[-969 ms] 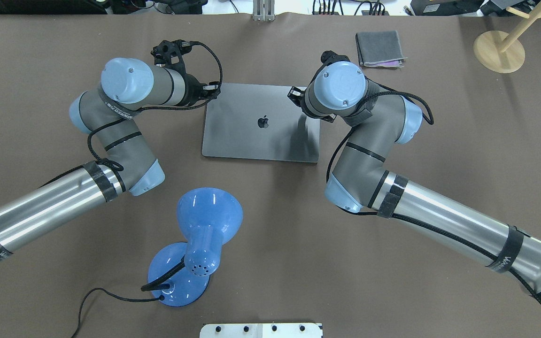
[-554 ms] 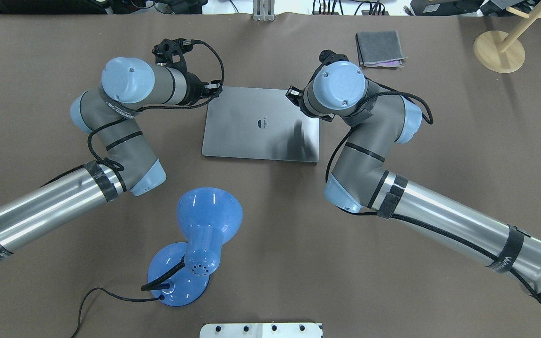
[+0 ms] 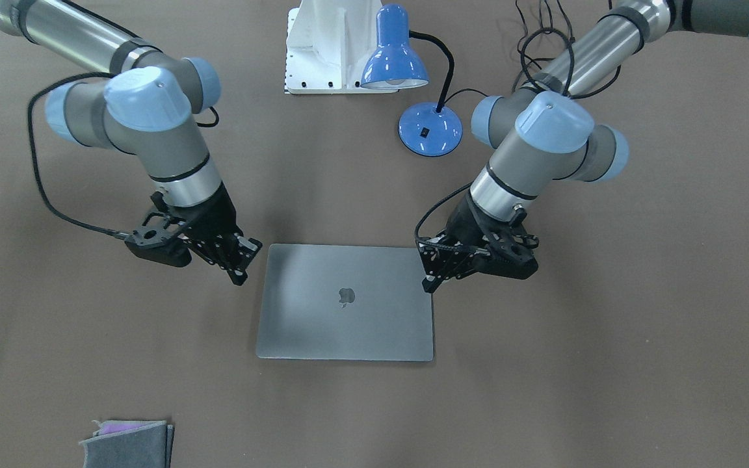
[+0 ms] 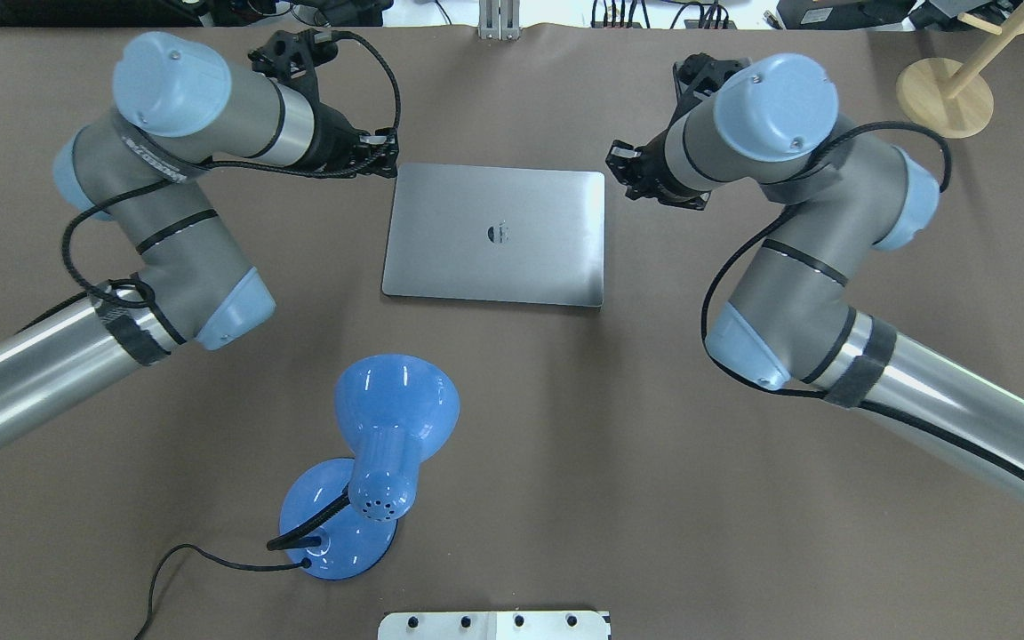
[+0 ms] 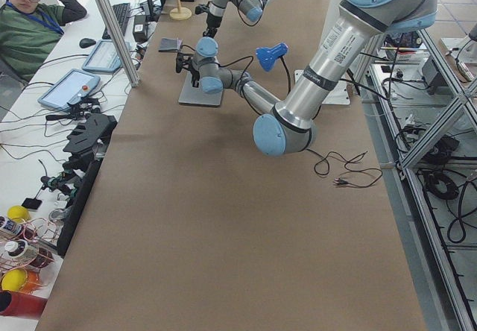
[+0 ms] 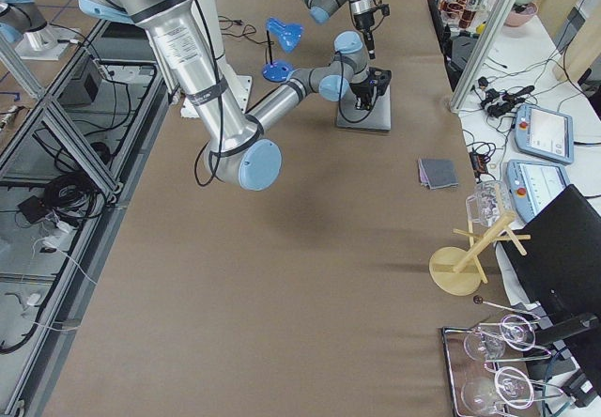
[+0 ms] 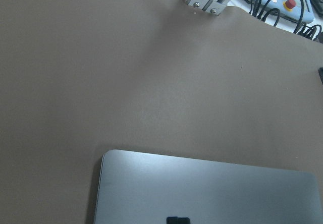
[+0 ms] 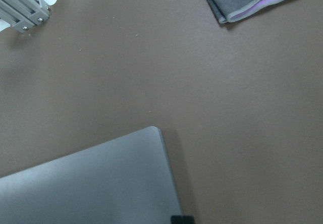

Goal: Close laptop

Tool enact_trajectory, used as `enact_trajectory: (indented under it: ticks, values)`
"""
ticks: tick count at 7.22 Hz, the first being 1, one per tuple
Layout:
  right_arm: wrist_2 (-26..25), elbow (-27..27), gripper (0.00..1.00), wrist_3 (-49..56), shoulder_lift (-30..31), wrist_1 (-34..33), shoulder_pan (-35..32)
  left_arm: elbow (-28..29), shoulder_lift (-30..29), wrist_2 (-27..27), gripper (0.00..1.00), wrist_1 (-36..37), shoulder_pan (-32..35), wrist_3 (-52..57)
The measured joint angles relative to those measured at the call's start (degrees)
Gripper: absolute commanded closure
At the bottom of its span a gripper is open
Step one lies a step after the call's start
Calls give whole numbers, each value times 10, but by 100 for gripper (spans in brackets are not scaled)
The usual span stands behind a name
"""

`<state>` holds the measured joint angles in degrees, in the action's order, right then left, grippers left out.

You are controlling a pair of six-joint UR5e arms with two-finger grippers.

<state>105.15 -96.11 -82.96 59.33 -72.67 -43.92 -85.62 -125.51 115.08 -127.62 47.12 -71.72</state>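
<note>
The space-grey laptop [image 4: 494, 236] lies shut and flat on the brown table, its lid with the dark apple logo facing up [image 3: 345, 302]. My left gripper [image 4: 385, 164] hangs off the laptop's far left corner, not touching it, and looks shut and empty [image 3: 430, 283]. My right gripper [image 4: 620, 169] hangs off the far right corner, also apart from the laptop, and looks shut and empty [image 3: 239, 276]. The left wrist view shows the lid's far edge [image 7: 212, 193]. The right wrist view shows its far right corner [image 8: 91, 188].
A blue desk lamp [image 4: 379, 453] with its cable stands near the robot's side, left of centre. A folded grey felt cloth [image 3: 127, 445] lies at the far right of the table. A wooden stand [image 4: 945, 96] is at the far right corner.
The lid has dropped the last bit and lies flat. Both grippers have lifted off and moved outward, the left to the left, the right to the right.
</note>
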Motion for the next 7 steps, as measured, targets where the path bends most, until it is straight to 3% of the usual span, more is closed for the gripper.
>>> enact_trajectory:
  ticks: [3, 5, 7]
  values:
    - [77, -151, 0, 233, 130, -151, -93, -185, 133, 138, 0, 185, 127, 196]
    - [141, -209, 0, 449, 265, -180, -204, -222, 228, 193, 0, 264, 228, 415]
    - [186, -205, 0, 694, 368, -199, -338, -223, 289, 207, 0, 347, 308, 621]
